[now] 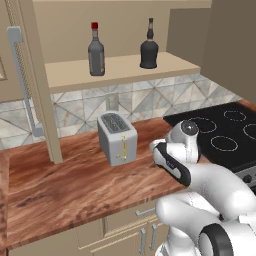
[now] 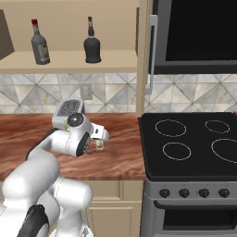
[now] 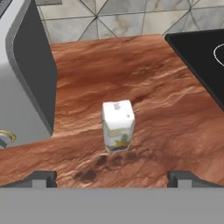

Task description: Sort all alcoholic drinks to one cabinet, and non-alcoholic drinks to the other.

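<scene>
Right up close in the hand view: gripper (image 3: 112, 178), jaws spread wide, nothing held, hanging just short of the white-cream carton (image 3: 117, 126).

Biggest to smallest:
- Wider cabinet (image 1: 120, 70), door swung open, with both bottles already standing on its pale shelf.
- Wooden counter (image 1: 60, 185) running up to the black stovetop (image 2: 194, 143).
- Toaster (image 1: 117, 137), sitting just beside the carton.
- Squat black bottle (image 1: 149, 50) and slim grey bottle (image 1: 96, 52) with the red cap, well apart on that shelf.
- Carton, upright on the counter between toaster and stovetop, lined up between the two fingertips (image 3: 41, 178).

Looks like the alcohol half is done and the carton pickup is in hand. Next move probably calls for easing forward until the tips straddle the carton, closing gently, then lifting clear of the toaster. Can't spot the orange-yellow box.
</scene>
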You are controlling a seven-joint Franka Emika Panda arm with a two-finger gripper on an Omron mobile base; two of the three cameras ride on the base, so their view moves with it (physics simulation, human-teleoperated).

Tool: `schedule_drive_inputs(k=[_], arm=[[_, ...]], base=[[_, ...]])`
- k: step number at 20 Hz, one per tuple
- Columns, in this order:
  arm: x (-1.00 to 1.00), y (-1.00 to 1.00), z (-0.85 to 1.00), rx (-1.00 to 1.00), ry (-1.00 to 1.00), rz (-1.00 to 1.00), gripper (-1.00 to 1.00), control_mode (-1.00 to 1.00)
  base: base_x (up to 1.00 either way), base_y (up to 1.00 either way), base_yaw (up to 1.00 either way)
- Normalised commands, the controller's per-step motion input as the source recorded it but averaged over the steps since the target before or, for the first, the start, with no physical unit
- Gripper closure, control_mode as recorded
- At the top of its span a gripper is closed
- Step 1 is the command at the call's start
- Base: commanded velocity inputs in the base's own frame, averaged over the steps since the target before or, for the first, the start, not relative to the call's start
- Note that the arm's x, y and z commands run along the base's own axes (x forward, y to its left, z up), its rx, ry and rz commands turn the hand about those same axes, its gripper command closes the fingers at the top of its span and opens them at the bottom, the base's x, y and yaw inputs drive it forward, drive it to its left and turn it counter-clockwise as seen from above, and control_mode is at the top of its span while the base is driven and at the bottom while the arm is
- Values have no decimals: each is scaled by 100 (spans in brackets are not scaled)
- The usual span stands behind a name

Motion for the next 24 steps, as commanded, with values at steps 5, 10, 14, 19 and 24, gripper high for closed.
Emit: schedule_drive_inputs(k=[5,10,14,19,24], arm=[[18,0,-20,0,0,0,-100,-100],[16,0,-7,0,0,0,-100,-100],[14,0,-8,0,0,0,-100,-100],[14,0,-8,0,1,0,-100,-100],[11,0,-12,1,2,0,-100,-100]], base=[[0,0,0],[0,0,0],[0,0,0],[0,0,0],[0,0,0]])
